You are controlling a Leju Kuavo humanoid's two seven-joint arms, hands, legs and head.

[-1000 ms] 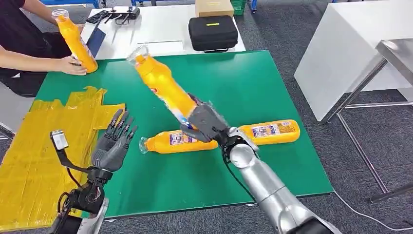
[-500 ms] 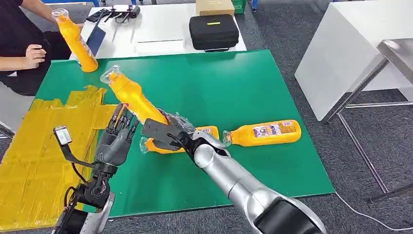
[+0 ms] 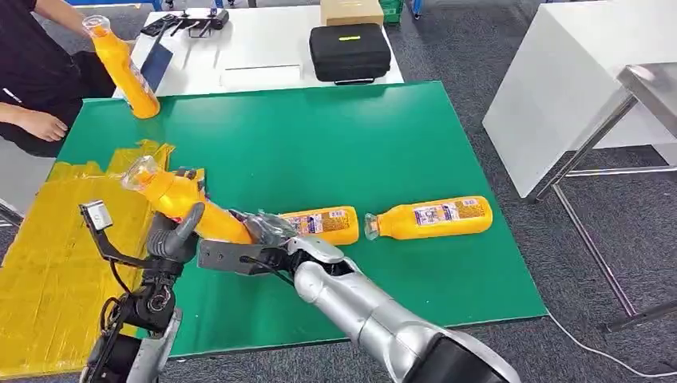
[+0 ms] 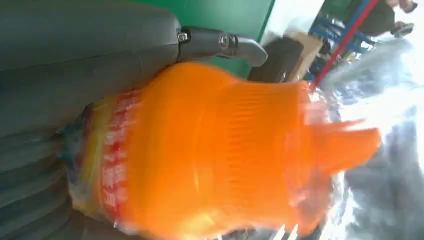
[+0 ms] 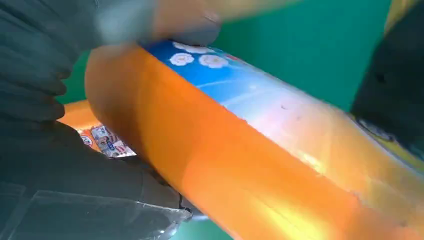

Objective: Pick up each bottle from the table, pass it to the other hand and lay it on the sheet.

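**Midway: orange bottle between both hands, at the sheet's edge**

Now held aloft, tilted, the orange bottle, clear cap end toward the yellow sheet, base end toward the table's middle. Gripped at the lower body by the right hand, fingers wrapped round the label part. Met at the upper body by the left hand, thumb raised against the bottle's near side; whether fully closed round it cannot be told, though the left wrist view shows the bottle lying against the palm and under one dark finger.

Just behind the right hand, flat on the green table: a second bottle, partly hidden by that hand. Beside it, cap toward it, a third bottle. Well apart, at the far left corner, a fourth bottle standing upright, near a seated person's hand. Beyond the green top, on a white table: a black case, a cardboard box.
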